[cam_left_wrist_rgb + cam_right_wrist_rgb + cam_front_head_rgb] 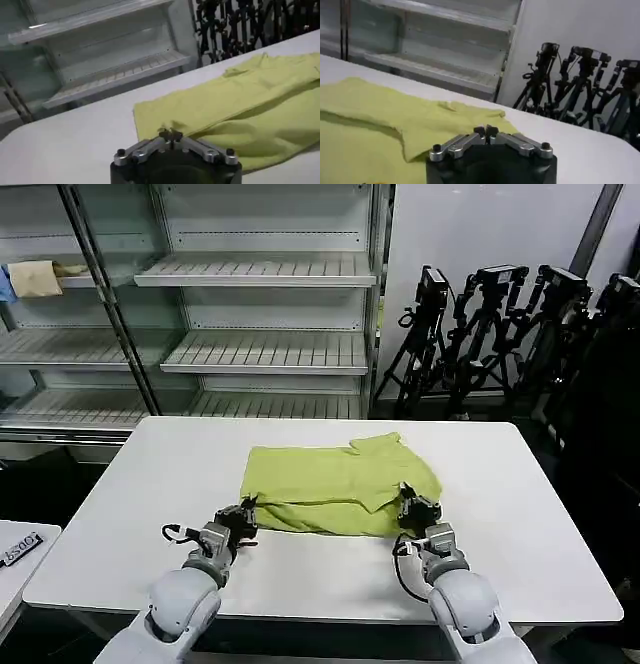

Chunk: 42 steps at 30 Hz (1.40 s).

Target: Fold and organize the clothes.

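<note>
The lime yellow-green shirt (335, 479) lies folded over on the white table (520, 484), its collar part toward the far right. My left gripper (246, 511) sits low at the shirt's near left corner, jaws shut, with a small pucker of shirt fabric (172, 124) at its fingertips; the left gripper (170, 134) rests just above the table. My right gripper (411, 504) is at the near right corner, jaws also shut on the shirt's edge. In the right wrist view the right gripper (485, 132) has the shirt (380, 115) spread beyond it.
Metal shelving (265, 349) stands behind the table, with a small beige cloth (35, 278) on a far left shelf. Black tripods (500, 334) crowd the back right. A second white surface with a label (20, 549) juts in at the near left.
</note>
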Each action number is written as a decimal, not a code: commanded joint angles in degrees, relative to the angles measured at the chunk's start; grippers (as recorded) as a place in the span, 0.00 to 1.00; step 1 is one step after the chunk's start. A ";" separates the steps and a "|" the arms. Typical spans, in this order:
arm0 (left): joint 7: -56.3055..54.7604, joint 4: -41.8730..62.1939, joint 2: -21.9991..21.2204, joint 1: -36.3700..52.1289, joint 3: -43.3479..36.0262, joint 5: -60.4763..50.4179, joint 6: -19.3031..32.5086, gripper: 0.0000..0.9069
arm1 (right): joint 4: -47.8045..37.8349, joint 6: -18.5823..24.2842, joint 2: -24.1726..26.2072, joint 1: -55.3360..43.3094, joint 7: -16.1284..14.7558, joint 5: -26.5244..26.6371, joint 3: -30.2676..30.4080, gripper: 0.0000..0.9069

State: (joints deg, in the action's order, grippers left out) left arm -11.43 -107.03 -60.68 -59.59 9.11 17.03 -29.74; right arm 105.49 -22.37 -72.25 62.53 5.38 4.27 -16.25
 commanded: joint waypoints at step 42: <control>-0.44 -4.71 -0.21 -7.48 4.57 10.64 -2.13 0.13 | 6.95 -7.69 0.82 13.43 3.96 19.47 -9.30 0.00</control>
State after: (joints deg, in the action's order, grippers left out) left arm -11.91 -112.16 -60.90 -66.81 13.63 25.54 -31.73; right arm 112.61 -28.53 -71.43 75.00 9.14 18.40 -24.80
